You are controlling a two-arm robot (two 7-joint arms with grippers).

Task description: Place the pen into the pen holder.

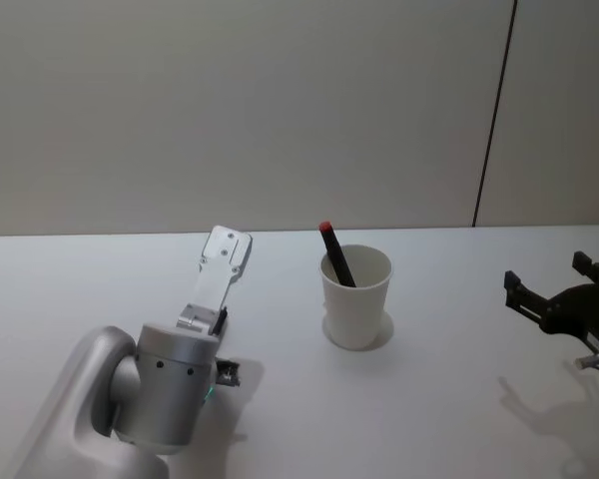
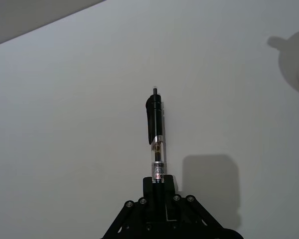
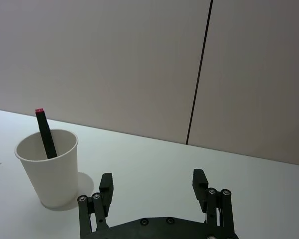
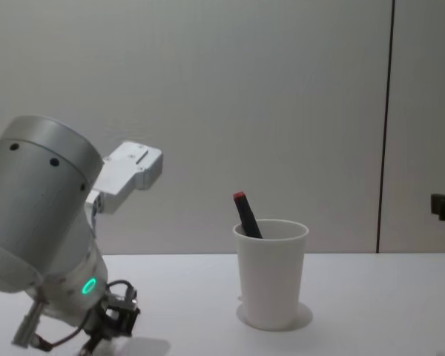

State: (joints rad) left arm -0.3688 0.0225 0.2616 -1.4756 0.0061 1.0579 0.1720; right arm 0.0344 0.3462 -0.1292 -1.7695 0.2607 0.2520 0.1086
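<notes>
Head view: the pen holder (image 1: 356, 304) stands upright on the table (image 1: 80, 289), about mid-width and nearer the far edge than the near one. A red-topped pen (image 1: 335, 261) leans inside it, its red end poking above the rim on the left-hand side. The left arm (image 1: 168, 387) is over the near left part of the table, well apart from the pen holder. The right gripper (image 1: 546, 271) hovers by the right edge, also well clear of the pen holder.

Left wrist view: here's the action. The left gripper (image 2: 158, 185) has its jaws pinching the pen (image 2: 155, 130), a black one with a clip and a clear barrel. It is gripped at the clear end, and the black clip end sticks straight out ahead of the fingers. There is bare table behind it, and the gripper's shadow lies on the table just beside it.

Right wrist view: the right gripper's jaws are spread wide with nothing between them. The pen holder (image 3: 47, 167) sits to the left of them, with the red-topped pen (image 3: 46, 135) slanting inside.

Chest view: the left arm (image 4: 41, 222) looms large over the left side, with black gripper parts low beneath it near the table. The pen holder (image 4: 271, 271) stands mid-table. I can't tell here whether the held pen touches the table.
</notes>
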